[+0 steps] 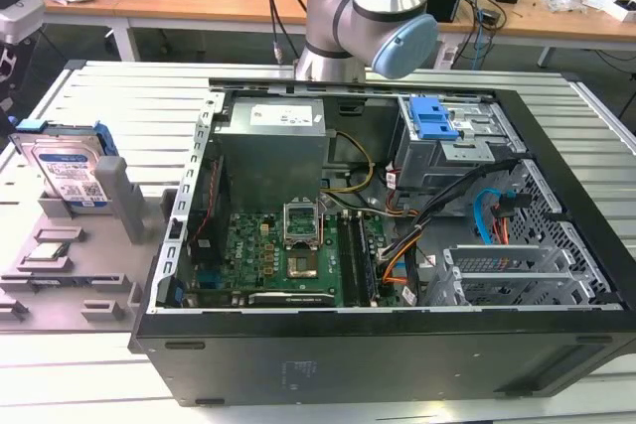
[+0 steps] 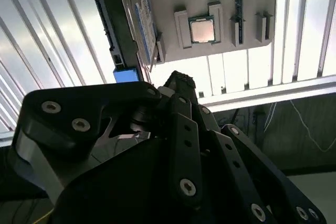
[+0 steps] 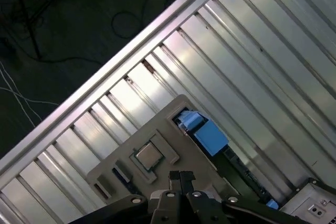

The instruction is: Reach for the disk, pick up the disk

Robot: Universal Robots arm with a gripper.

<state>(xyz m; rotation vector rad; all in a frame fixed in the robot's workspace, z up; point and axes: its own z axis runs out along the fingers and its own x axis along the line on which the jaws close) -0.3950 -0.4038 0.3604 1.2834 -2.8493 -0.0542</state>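
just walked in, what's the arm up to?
The arm is reaching toward the grey tray on the exterior view's left of the open PC case. Its gripper hangs above the tray, shut and holding nothing, clear of the disk. The disk leans propped up in its slot on the tray, with a chip in a pocket beside it. Nothing has been picked up yet.
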